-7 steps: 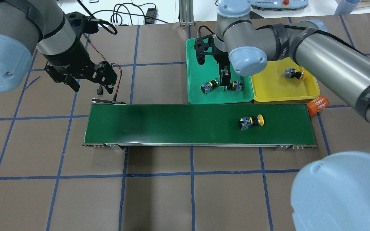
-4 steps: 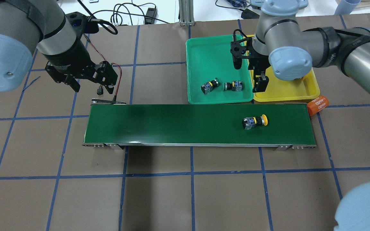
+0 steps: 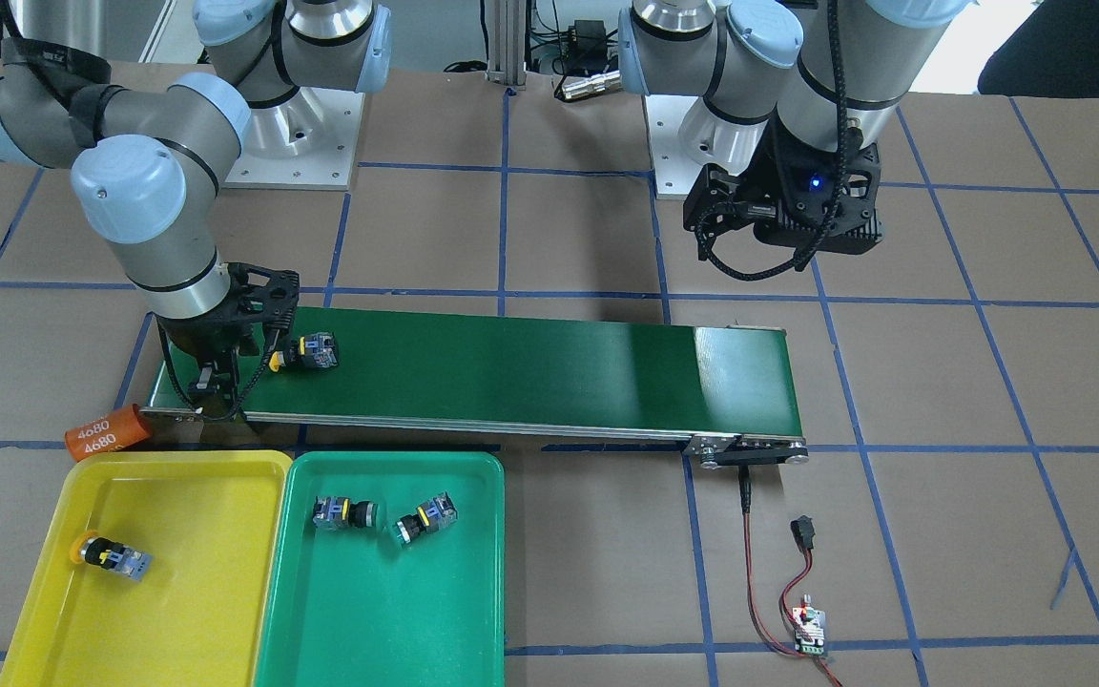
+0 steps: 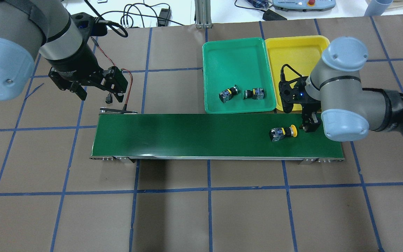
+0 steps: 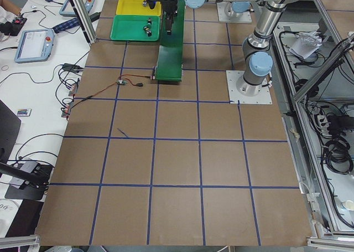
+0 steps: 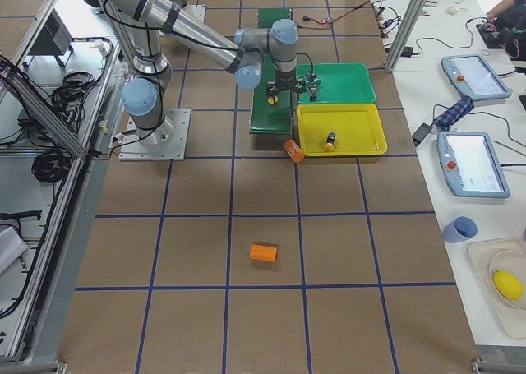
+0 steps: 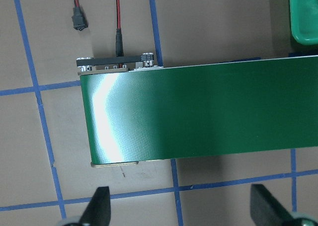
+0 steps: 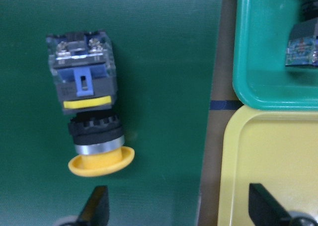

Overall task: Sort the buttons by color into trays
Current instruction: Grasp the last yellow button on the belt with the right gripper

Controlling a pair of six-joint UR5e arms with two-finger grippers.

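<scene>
A yellow-capped button (image 4: 283,133) (image 3: 306,353) (image 8: 89,112) lies on its side near the right end of the dark-green conveyor belt (image 4: 187,134). My right gripper (image 4: 297,117) (image 8: 179,211) hovers open just beside its cap, over the belt's edge, holding nothing. Two green buttons (image 4: 229,93) (image 4: 254,93) lie in the green tray (image 4: 236,52). Another yellow button (image 3: 111,555) lies in the yellow tray (image 3: 177,592); my right arm hides it in the overhead view. My left gripper (image 4: 100,94) (image 7: 181,211) hangs open and empty above the belt's left end.
An orange cylinder marked 4680 (image 3: 106,431) lies at the belt's end beside the yellow tray. A second orange cylinder (image 6: 265,253) lies far off on the table. The belt's red-black wire with switch (image 3: 802,572) and small board (image 3: 809,625) trail from its other end.
My right arm swung from the green tray, across the yellow tray, down to the belt's right end beside the yellow button. That button drifted slightly right on the belt. The left arm stayed still.
</scene>
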